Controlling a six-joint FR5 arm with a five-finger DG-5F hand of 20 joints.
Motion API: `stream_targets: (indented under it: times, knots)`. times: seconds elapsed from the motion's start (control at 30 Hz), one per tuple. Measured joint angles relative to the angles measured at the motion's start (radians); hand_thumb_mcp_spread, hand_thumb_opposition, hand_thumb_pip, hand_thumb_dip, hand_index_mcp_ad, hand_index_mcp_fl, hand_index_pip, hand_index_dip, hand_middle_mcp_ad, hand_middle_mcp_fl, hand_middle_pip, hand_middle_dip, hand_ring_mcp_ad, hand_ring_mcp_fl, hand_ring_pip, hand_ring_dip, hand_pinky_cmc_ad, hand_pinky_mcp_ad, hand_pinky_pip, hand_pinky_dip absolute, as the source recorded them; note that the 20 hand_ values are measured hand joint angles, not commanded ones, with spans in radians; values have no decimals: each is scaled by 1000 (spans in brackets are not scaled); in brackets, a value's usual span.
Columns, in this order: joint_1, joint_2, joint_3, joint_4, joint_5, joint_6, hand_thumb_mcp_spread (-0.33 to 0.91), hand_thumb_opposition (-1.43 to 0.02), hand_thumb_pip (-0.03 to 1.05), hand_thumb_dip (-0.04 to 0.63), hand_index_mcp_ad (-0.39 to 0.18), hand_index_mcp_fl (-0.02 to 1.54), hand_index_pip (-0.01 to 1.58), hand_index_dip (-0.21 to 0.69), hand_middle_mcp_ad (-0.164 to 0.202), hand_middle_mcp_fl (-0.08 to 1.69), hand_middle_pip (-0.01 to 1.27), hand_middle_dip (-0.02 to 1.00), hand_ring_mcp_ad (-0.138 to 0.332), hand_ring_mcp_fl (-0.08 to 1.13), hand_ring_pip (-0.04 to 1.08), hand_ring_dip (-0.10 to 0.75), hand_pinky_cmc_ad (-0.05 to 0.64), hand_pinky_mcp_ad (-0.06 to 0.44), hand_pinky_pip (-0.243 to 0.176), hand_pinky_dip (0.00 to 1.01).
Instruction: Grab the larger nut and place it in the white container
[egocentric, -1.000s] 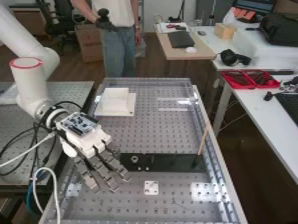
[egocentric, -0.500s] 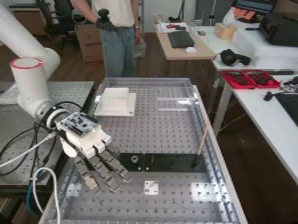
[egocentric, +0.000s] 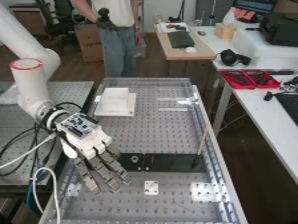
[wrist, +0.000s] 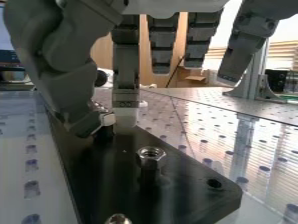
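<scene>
Across the last second nothing on the bench visibly changes: the hand (egocentric: 91, 147) keeps its place beside the black plate (egocentric: 176, 163), its long fingers near-straight and apart, closing on a nut. The task therefore looks to be at the grasping stage, with a nut between thumb and finger. In the wrist view one nut (wrist: 151, 156) stands clear of the fingers on the plate, and another metal piece (wrist: 106, 118) sits right by the thumb's tip (wrist: 85, 122). That second piece is partly covered, so I can't fairly say which of the two is the larger nut. Next, I judge, the thumb and a finger should firm their grip, then lift straight up before crossing to the white container (egocentric: 115, 100), farther along the bench.

The nut is bright, six-sided metal with a round bore, likely slippery against hard fingertips. The plate is dark, smooth and faintly glossy, with a blunt corner and a round hole. Around it the bench top (egocentric: 156, 134) is grey and dotted with holes. The container is matt, pale and boxy, on a flat white base (egocentric: 126, 112).
</scene>
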Motion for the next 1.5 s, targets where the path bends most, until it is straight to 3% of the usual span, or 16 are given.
stream_targets:
  times: [0.1, 0.17, 0.7, 0.97, 1.23, 1.5]
  knots:
    - [-1, 4, -1, 4, -4, -6, 353, -808, 695, 222, -82, 281, 1534, 75, 70, 99, 127, 232, 131, 2, 168, 126, 353, 295, -106, 620]
    - [-2, 11, -2, 9, -8, -12, 349, -796, 658, 222, -87, 372, 1536, 79, 66, 101, 127, 232, 124, 7, 171, 126, 330, 291, -106, 620]
    - [27, 128, -17, 31, -85, -73, 347, -796, 658, 222, -87, 367, 1536, 79, 75, 98, 127, 232, 131, 3, 159, 126, 330, 279, -91, 607]
    - [84, 191, -7, -45, -154, -67, 347, -796, 658, 222, -87, 367, 1536, 79, 77, 98, 127, 232, 131, 3, 157, 126, 333, 278, -91, 607]
    - [171, 224, 13, -182, -260, -38, 351, -796, 658, 222, -87, 370, 1536, 79, 68, 103, 127, 232, 131, 7, 147, 134, 333, 278, -91, 588]
    - [186, 262, -7, -208, -421, -7, 351, -796, 658, 222, -87, 370, 1536, 79, 72, 101, 131, 236, 117, 5, 131, 134, 333, 278, -91, 562]
